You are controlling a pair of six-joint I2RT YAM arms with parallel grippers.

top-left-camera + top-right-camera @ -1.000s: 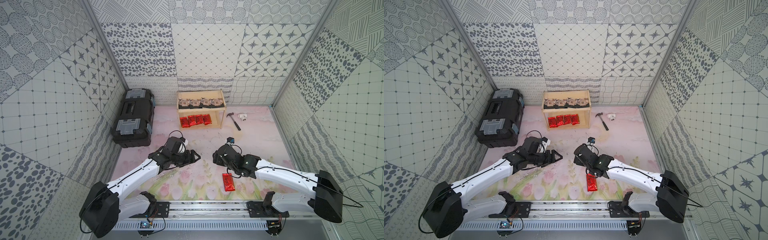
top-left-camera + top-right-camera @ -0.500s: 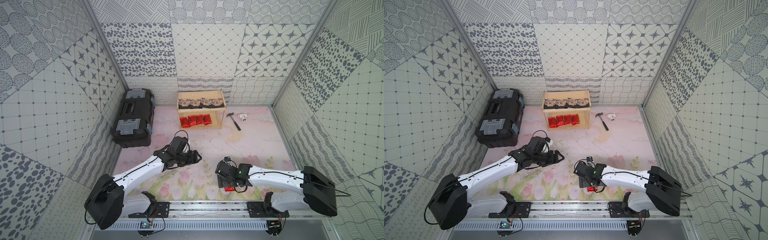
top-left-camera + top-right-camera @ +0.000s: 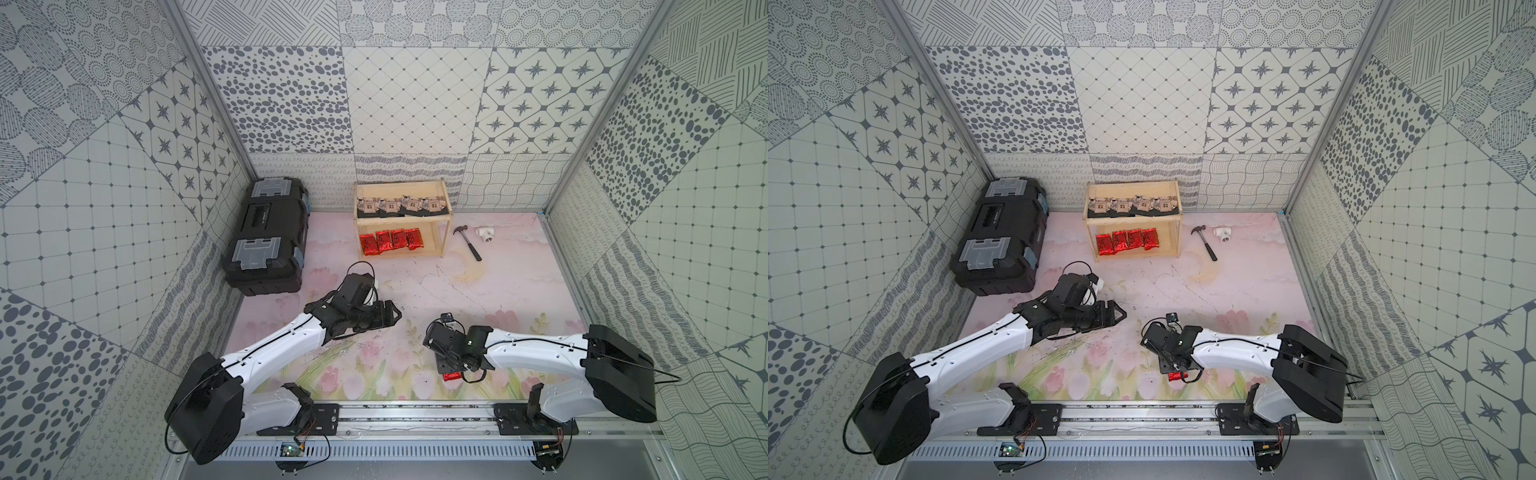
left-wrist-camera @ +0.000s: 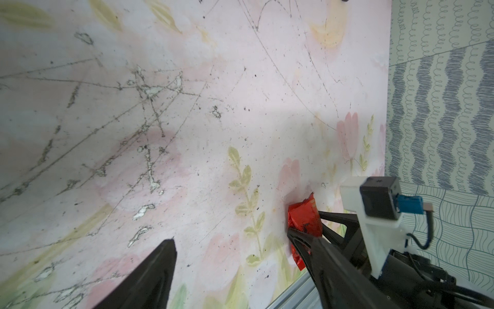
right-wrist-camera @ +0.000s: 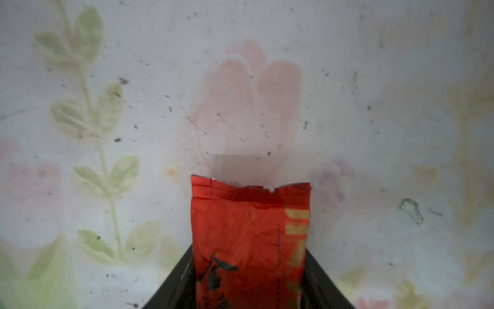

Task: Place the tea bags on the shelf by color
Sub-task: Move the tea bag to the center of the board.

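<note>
The shelf [image 3: 399, 185] [image 3: 1131, 185] stands at the back wall. Several black tea bags [image 3: 401, 205] [image 3: 1133, 206] line its top board and several red tea bags [image 3: 390, 241] [image 3: 1127, 241] lie on its lower board. One loose red tea bag [image 3: 451, 376] [image 3: 1177, 376] [image 5: 250, 230] [image 4: 304, 218] lies on the mat near the front rail. My right gripper [image 3: 446, 365] [image 3: 1169, 365] [image 5: 249, 250] points down over it, jaws pressed against both long edges. My left gripper [image 3: 397, 316] [image 3: 1121, 316] [image 4: 231, 236] hovers open over bare mat, holding nothing.
A large black toolbox [image 3: 266, 237] sits against the left wall. A hammer [image 3: 469, 245] and a white pipe fitting [image 3: 485, 234] lie to the right of the shelf. The front rail [image 3: 415, 411] runs close in front of the loose packet.
My right gripper came back toward the front rail, dropped over the loose red tea bag and narrowed its jaws around it. The left arm shifted slightly forward and stayed open.
</note>
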